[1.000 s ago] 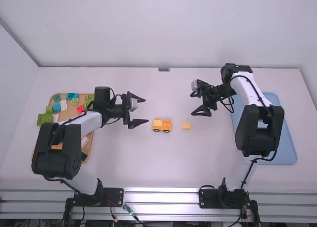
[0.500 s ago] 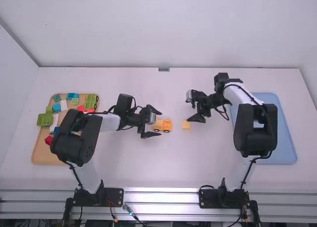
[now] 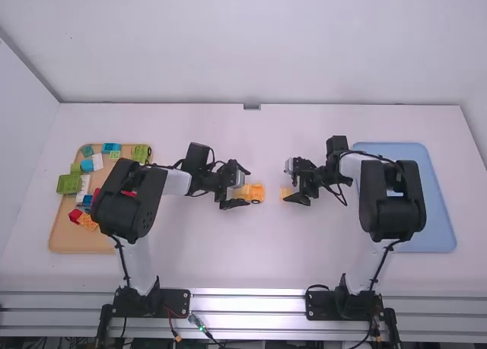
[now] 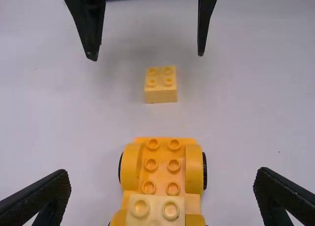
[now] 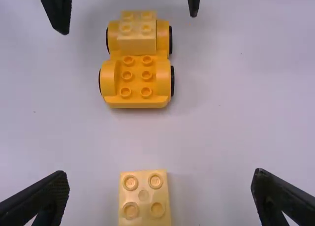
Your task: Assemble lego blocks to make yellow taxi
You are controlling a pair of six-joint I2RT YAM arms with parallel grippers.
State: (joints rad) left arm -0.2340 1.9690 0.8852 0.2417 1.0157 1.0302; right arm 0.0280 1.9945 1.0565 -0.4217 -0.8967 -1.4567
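My left gripper (image 3: 245, 186) is open in the high view, around the left end of the yellow wheeled car (image 3: 256, 192). My right gripper (image 3: 288, 184) stands open low over the small yellow block (image 3: 284, 192), to the right of the car. Between the open left gripper (image 4: 163, 174) in its wrist view lies the car base (image 4: 161, 174), with a pale yellow brick (image 4: 155, 212) on its near end and bare studs on the other. The loose four-stud block (image 5: 144, 199) sits between the spread fingers of the right gripper (image 5: 160, 174) in the right wrist view.
A tan tray (image 3: 68, 241) with several green, blue, white, red and orange bricks is at the left, partly under the left arm. A light blue tray (image 3: 437, 231) lies at the right, partly beneath the right arm. The two grippers face each other across a short gap.
The left gripper has moved right and slightly down the picture to the car, its fingers still wide open. The right gripper has moved down the picture and slightly left, to the loose block.
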